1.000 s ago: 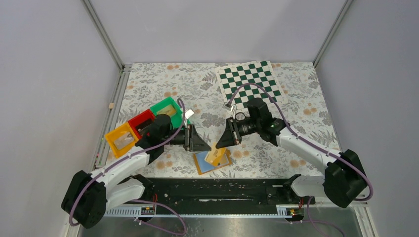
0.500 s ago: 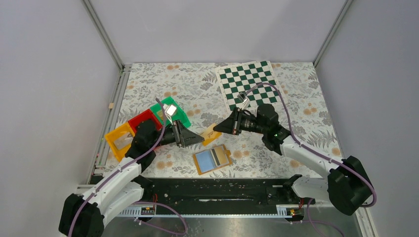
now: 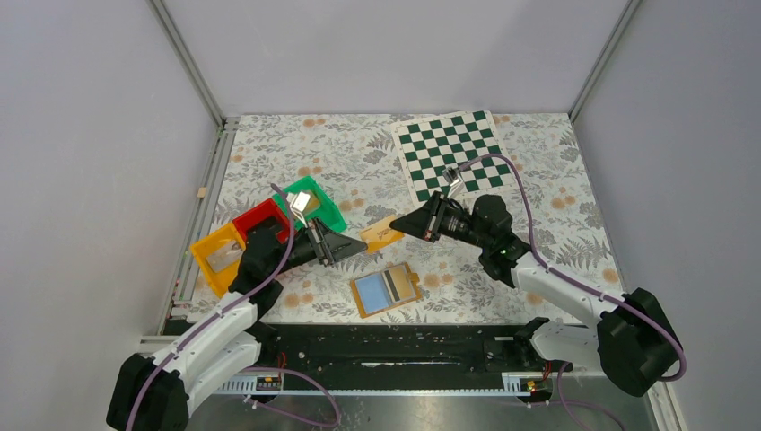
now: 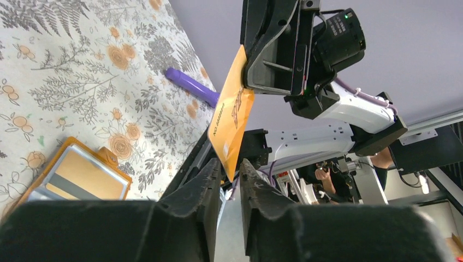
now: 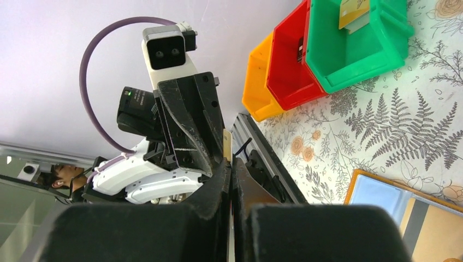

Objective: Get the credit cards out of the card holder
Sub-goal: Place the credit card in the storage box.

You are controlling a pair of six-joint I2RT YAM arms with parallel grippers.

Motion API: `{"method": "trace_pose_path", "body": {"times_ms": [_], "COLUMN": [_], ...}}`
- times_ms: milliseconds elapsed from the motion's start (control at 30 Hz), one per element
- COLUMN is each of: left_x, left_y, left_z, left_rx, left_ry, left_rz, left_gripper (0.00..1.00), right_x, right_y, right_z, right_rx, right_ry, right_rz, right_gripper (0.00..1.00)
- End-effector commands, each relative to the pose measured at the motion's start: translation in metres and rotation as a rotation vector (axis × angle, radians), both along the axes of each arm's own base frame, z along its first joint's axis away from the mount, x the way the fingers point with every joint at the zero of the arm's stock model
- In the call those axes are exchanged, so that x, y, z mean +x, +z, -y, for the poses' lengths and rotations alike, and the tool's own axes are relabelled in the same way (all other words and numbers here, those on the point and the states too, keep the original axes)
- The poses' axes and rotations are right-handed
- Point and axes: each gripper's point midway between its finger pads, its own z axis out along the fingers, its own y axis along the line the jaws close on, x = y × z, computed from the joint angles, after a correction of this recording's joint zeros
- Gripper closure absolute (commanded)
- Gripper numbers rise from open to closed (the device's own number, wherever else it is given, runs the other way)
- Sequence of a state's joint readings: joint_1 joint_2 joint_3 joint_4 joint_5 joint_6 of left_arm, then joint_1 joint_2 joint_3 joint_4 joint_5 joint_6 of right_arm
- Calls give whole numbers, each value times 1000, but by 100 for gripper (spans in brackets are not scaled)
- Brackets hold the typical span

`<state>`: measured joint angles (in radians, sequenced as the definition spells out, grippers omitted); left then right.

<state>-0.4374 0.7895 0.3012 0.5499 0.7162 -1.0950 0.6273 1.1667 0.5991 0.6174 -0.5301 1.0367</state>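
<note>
**Card held in the air between both grippers; holder open on the cloth**

The small flat folding card holder [image 3: 386, 291], orange-tan border with a pale-blue lining, lies opened flat on the floral-print tablecloth [image 3: 296, 153]. It sits near the front edge, roughly midway between the two arm bases. Nothing touches it. A tan panel with a dark stripe shows inside it; the left wrist view has it low on the left [image 4: 82, 176].

A yellow-orange plastic card [image 3: 381, 235] is up off the cloth, behind the card holder and well apart from it.
- The right gripper [image 3: 397, 228] is clamped tight on the card's right end. In the right wrist view the two fingers meet with only the card's thin edge [image 5: 226, 146] between them.
- The left gripper [image 3: 357, 249] faces it from the other side. In the left wrist view the card [image 4: 232, 123] hangs tilted, its lower corner dipping into the narrow gap between the left fingertips [image 4: 214, 170]. Whether those fingers actually press on the card, I cannot tell.

Surroundings:
- Three open plastic bins stand in a diagonal row to the left: a green bin [image 3: 330, 215], a red bin [image 3: 254, 215] and an orange bin [image 3: 208, 241]. A yellowish flat piece stands in the green one.
- A green-and-white checked chessboard [image 3: 453, 153] lies at the far right, beyond the right arm.
</note>
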Motion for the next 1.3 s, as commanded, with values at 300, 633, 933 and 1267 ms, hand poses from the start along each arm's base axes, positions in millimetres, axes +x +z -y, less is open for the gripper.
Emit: {"method": "trace_pose_path", "body": {"times_ms": [300, 633, 933, 1267], "left_x": [19, 31, 48, 91], "left_y": [20, 16, 18, -1], "left_z": [0, -4, -38, -116], "left_rx": [-58, -19, 27, 250], "left_ry": [66, 119, 226, 442], "left_rz": [55, 53, 61, -30], "left_gripper": [100, 100, 100, 100], "right_x": [4, 3, 7, -8], "right_y": [-2, -6, -4, -9], "right_z": [1, 2, 26, 45], "right_rx": [40, 23, -33, -103], "right_ry": [-19, -17, -111, -141], "right_rz": [15, 13, 63, 109], "right_gripper": [97, 69, 1, 1]}}
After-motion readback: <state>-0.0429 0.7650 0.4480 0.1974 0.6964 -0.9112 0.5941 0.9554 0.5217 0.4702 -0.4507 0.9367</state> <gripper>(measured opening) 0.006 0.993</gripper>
